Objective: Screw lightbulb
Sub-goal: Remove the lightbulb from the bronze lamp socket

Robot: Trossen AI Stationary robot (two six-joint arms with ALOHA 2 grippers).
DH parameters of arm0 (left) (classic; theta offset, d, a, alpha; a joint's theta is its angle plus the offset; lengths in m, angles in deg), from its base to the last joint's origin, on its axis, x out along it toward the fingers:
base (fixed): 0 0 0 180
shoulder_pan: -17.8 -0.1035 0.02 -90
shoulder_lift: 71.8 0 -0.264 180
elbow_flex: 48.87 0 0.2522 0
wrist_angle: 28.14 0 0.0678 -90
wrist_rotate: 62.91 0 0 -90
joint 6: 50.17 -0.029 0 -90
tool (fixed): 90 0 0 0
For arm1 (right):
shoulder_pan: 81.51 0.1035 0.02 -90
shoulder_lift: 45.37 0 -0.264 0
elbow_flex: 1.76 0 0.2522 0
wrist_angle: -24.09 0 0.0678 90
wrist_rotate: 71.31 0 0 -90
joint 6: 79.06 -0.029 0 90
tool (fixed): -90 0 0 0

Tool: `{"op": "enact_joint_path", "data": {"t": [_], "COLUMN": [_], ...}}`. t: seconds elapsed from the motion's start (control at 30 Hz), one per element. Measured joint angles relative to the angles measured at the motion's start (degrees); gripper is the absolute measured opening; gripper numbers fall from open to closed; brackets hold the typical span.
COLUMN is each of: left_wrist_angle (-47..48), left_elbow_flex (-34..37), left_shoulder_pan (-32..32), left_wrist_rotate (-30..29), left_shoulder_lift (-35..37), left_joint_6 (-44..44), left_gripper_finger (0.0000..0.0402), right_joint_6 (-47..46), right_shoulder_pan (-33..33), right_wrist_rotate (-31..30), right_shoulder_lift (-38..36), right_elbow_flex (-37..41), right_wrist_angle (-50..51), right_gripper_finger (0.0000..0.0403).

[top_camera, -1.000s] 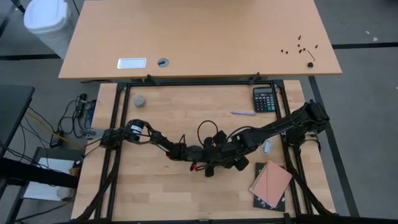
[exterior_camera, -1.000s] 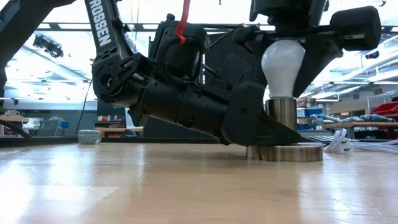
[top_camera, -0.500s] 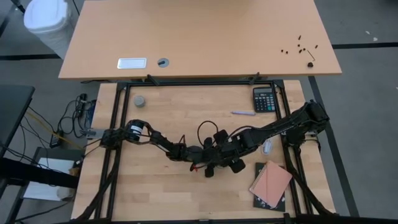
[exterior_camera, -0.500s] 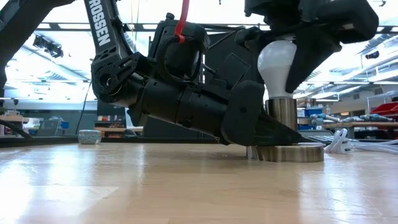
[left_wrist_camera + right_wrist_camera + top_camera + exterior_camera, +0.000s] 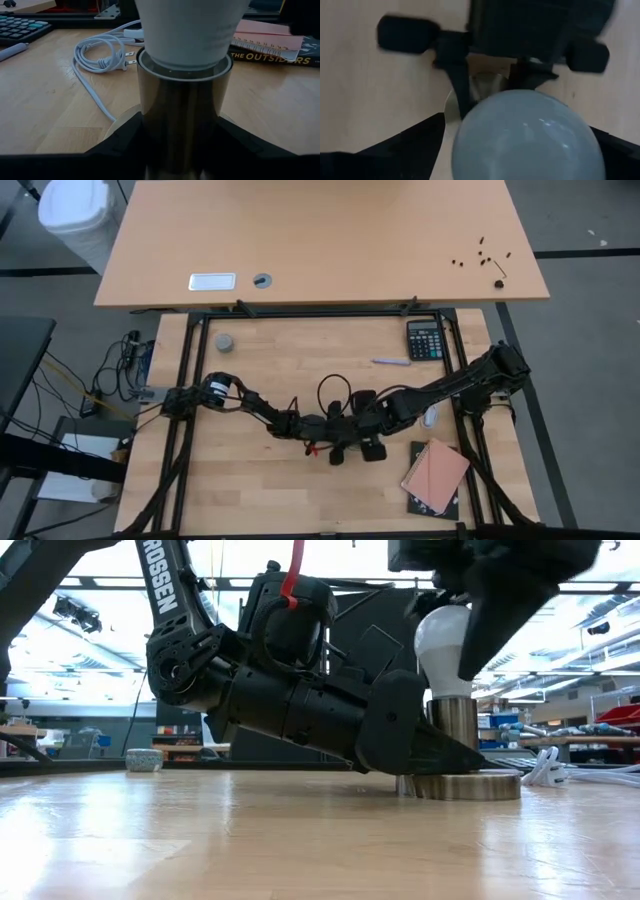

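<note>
White lightbulb (image 5: 447, 640) sits in its socket (image 5: 184, 107), which the left gripper (image 5: 180, 150) clamps steady while the right gripper (image 5: 520, 150) opens around the bulb.

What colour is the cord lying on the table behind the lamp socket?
White; the cord shows best in the left wrist view, coiled on the wooden table.

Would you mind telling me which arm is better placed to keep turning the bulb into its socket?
The right. Its gripper sits directly above the lightbulb, jaws either side of the glass, free to twist. The left gripper lies low on the table, jaws clamped around the metal socket, steadying it.
</note>
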Motion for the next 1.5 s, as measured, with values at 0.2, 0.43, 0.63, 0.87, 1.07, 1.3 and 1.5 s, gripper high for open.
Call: {"op": "enact_joint_path", "data": {"t": [0.2,0.43,0.63,0.87,1.07,1.3,1.5], "left_wrist_angle": [0.0,0.0,0.0,0.0,0.0,0.0,0.0], "left_elbow_flex": [0.0,0.0,0.0,0.0,0.0,0.0,0.0], "left_shoulder_pan": [0.0,0.0,0.0,0.0,0.0,0.0,0.0], "left_wrist_rotate": [0.0,0.2,0.3,0.3,0.4,0.4,0.4], "left_shoulder_lift": [0.0,0.0,0.0,0.0,0.0,0.0,0.0], "left_joint_6": [0.0,0.1,0.1,0.1,0.1,0.2,0.2], "left_gripper_finger": [0.0189,0.0189,0.0189,0.0189,0.0189,0.0189,0.0189], "right_joint_6": [-14.3,-29.9,-39.3,-47.6,-49.2,-53.4,-52.6], "right_shoulder_pan": [-0.4,-0.4,0.0,1.1,2.3,5.4,8.8], "right_wrist_rotate": [-0.1,1.0,1.3,-6.1,-8.6,-13.8,-21.0], "right_shoulder_lift": [0.0,0.0,0.0,0.0,0.1,0.2,0.2], "right_elbow_flex": [0.0,0.0,0.0,0.0,0.0,1.3,2.8], "right_wrist_angle": [1.7,3.7,3.2,2.6,0.7,0.7,-3.3], "right_gripper_finger": [0.0377,0.0382,0.0382,0.0382,0.0381,0.0369,0.0364]}}
